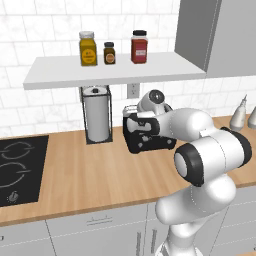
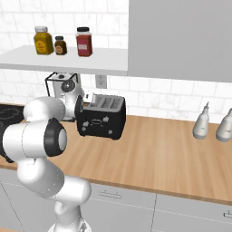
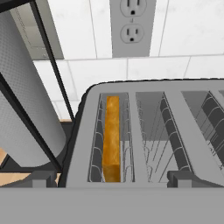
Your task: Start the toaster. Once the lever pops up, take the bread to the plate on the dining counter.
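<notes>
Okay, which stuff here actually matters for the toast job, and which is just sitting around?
For the job:
toaster
bread, in the toaster's leftmost slot in the hand view

Just sitting around:
paper-towel roll
three jars on the shelf
cooktop
two bottles
wall outlet

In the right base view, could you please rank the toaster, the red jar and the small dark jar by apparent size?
1. The toaster, clearly largest.
2. The red jar.
3. The small dark jar, smallest.
Both jars sit on the shelf, farther away, but their order is clear.
</notes>
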